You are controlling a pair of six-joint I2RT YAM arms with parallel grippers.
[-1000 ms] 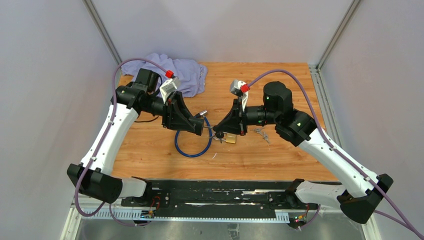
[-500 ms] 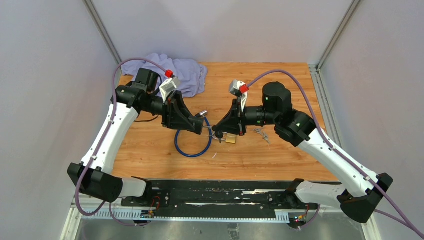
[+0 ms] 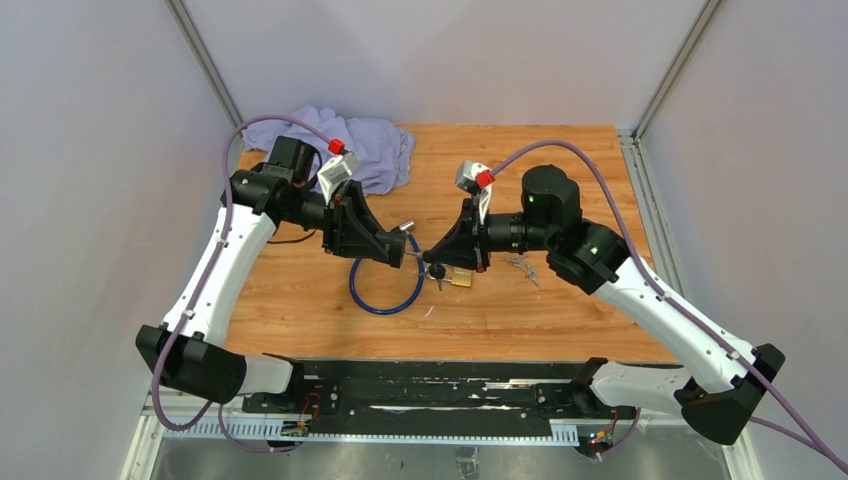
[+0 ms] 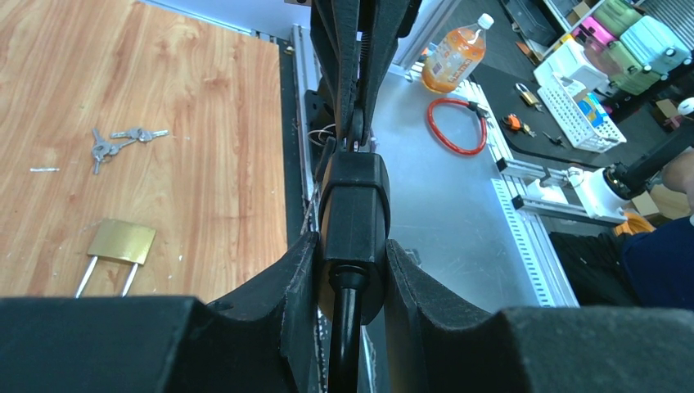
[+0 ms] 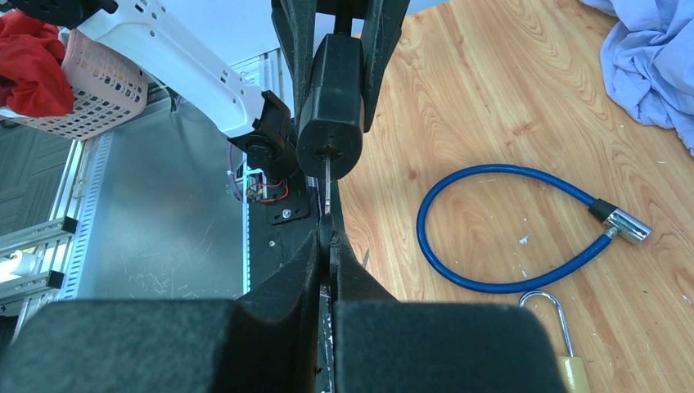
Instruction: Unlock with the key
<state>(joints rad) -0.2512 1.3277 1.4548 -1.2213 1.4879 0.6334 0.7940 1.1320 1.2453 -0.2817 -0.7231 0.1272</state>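
Note:
My left gripper (image 3: 403, 257) is shut on a black lock body (image 4: 353, 205), held above the table; its fingers press both sides of the body. In the right wrist view the lock body (image 5: 330, 106) faces me. The key (image 5: 326, 190) has its blade tip in the keyhole. My right gripper (image 5: 327, 242) is shut on the key's head, directly opposite the left gripper (image 5: 331, 24). A blue cable (image 3: 384, 301) lock lies looped on the wood, and its ends meet at its silver head.
A brass padlock (image 3: 461, 279) with a closed shackle lies under the grippers, also seen as padlock (image 4: 121, 241). A bunch of spare keys (image 3: 521, 266) lies to its right. A crumpled blue cloth (image 3: 370, 150) sits at the back left of the wooden table (image 3: 560, 320).
The right arm's wrist has shifted slightly to the left, toward the lock body. Both grips are unchanged and the left arm has barely moved.

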